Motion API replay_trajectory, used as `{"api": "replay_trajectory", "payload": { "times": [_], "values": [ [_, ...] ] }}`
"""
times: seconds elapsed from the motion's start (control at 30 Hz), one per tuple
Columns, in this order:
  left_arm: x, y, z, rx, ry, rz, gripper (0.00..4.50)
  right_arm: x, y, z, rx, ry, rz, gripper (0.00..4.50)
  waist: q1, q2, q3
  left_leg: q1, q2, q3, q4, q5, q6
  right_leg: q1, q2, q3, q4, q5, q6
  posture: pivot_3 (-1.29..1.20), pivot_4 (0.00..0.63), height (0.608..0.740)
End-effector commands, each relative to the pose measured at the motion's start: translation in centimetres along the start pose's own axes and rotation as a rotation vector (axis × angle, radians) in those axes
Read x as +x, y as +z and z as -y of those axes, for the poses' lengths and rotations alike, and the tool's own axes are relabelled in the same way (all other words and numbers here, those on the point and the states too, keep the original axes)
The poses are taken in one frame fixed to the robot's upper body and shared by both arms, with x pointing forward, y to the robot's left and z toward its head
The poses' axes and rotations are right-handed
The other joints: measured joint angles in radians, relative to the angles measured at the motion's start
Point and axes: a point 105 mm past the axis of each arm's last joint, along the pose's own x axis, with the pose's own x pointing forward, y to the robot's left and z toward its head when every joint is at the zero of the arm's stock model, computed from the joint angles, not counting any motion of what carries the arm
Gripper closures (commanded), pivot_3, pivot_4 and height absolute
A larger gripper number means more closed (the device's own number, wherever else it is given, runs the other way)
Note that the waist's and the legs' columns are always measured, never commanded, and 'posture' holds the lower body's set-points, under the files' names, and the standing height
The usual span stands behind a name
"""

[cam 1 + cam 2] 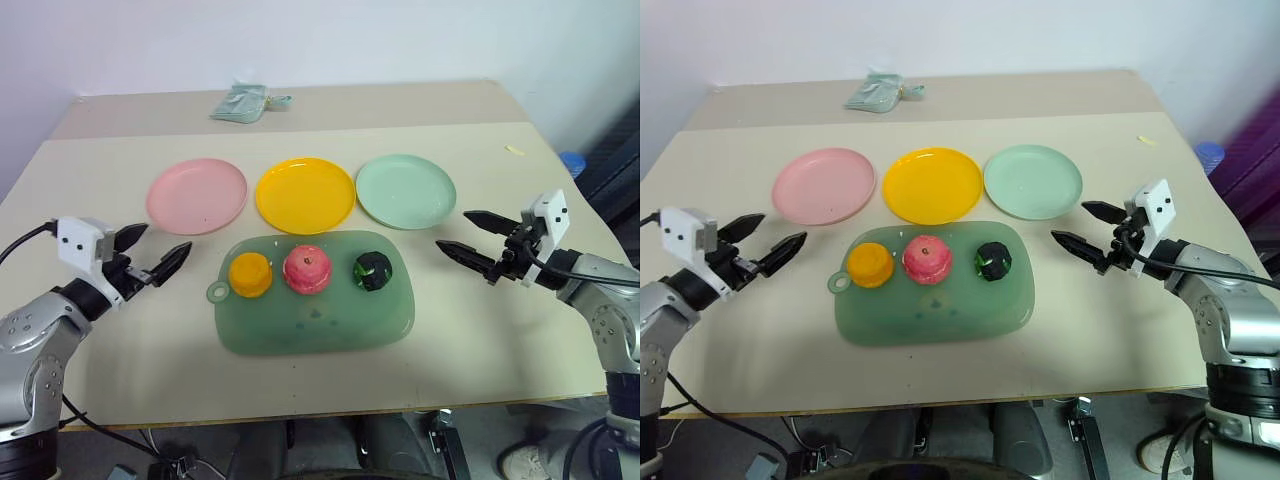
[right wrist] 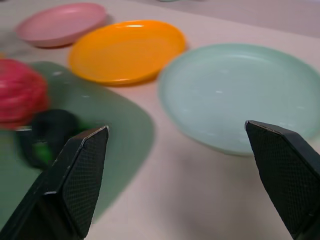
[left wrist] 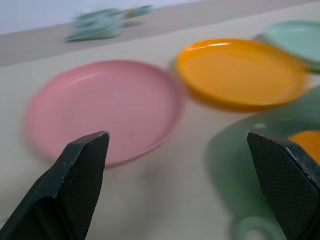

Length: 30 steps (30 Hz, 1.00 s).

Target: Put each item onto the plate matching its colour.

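Observation:
Three toy foods sit in a row on a translucent green board (image 1: 310, 320): an orange-yellow one (image 1: 249, 274), a pink-red apple-like one (image 1: 306, 269) and a dark green-black one (image 1: 372, 270). Behind the board lie a pink plate (image 1: 197, 195), a yellow-orange plate (image 1: 305, 194) and a pale mint green plate (image 1: 405, 190), all bare. My left gripper (image 1: 158, 253) hovers open left of the board, pointing toward it. On the other side, my right gripper (image 1: 465, 237) is open too, aimed toward the mint green plate. Neither holds anything.
A crumpled pale green bag (image 1: 243, 102) lies at the far edge of the beige table (image 1: 110, 340). A small yellowish scrap (image 1: 514, 150) rests near the table's right rim. A blue object (image 1: 571, 162) stands off the table at the right.

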Motion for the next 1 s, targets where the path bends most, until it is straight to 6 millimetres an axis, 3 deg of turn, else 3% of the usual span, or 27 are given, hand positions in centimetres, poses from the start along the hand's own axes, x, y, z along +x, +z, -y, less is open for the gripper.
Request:
{"api": "replay_trajectory", "payload": {
  "times": [0.03, 0.2, 0.53, 0.6, 0.67, 0.93, 1.0],
  "values": [
    [1.0, 1.2, 3.1, 0.051, -0.217, -0.01, 0.0, 0.1, 1.7, -2.3, -0.032, 0.096, 0.026, 0.04, 0.0, 0.0, 0.0, 0.0, 0.0, 0.0, 0.0, 0.0, 0.0, 0.0, 0.0, 0.0, 0.0, 0.0, 0.0, 0.0, 0.15, 0.74],
    [2.6, -0.2, 4.9, 0.154, -0.361, -0.111, 0.0, 0.7, 1.8, -5.1, -0.023, 0.183, 0.021, 0.04, 0.001, 0.0, 0.0, 0.0, 0.0, 0.0, 0.0, 0.0, 0.0, 0.0, 0.0, 0.0, 0.0, 0.0, 0.0, 0.0, 0.15, 0.74],
    [5.0, -3.8, 5.9, 0.2, -0.477, -0.254, 0.0, 0.7, 0.1, -7.5, 0.016, 0.218, 0.01, 0.04, 0.0, 0.0, 0.0, 0.0, -0.001, 0.0, 0.0, 0.0, 0.0, 0.0, 0.001, 0.0, 0.0, 0.0, 0.0, 0.0, 0.15, 0.74],
    [5.4, -3.8, 5.7, 0.214, -0.471, -0.246, 0.56, 0.6, 0.1, -7.5, 0.017, 0.217, 0.012, 0.0, 0.0, 0.0, 0.0, 0.0, -0.001, 0.0, 0.001, 0.0, 0.0, 0.0, 0.001, 0.0, 0.0, 0.0, 0.0, 0.0, 0.15, 0.74],
    [6.0, -3.1, 5.1, 0.208, -0.439, -0.208, 1.18, 0.4, 0.2, -7.5, 0.016, 0.212, 0.017, 0.0, 0.001, 0.0, 0.0, 0.0, -0.001, 0.0, 0.001, 0.0, 0.0, 0.0, 0.002, 0.0, 0.001, 0.0, 0.0, 0.0, 0.15, 0.74],
    [8.0, 1.2, 2.2, 0.141, -0.293, -0.016, 1.18, 0.2, 0.4, -6.9, 0.009, 0.193, 0.025, 0.0, 0.005, 0.0, 0.0, -0.002, 0.0, -0.001, 0.008, -0.001, 0.001, 0.001, 0.002, -0.001, 0.002, 0.0, 0.0, 0.0, 0.15, 0.74],
    [10.6, 2.3, 1.6, 0.167, -0.216, 0.001, 1.18, 0.5, 0.7, -6.8, 0.006, 0.195, 0.039, 0.0, 0.009, -0.001, 0.0, -0.002, -0.001, -0.002, 0.009, -0.001, 0.001, 0.003, 0.002, -0.002, 0.003, 0.0, 0.001, 0.0, 0.15, 0.74]
  ]
}}
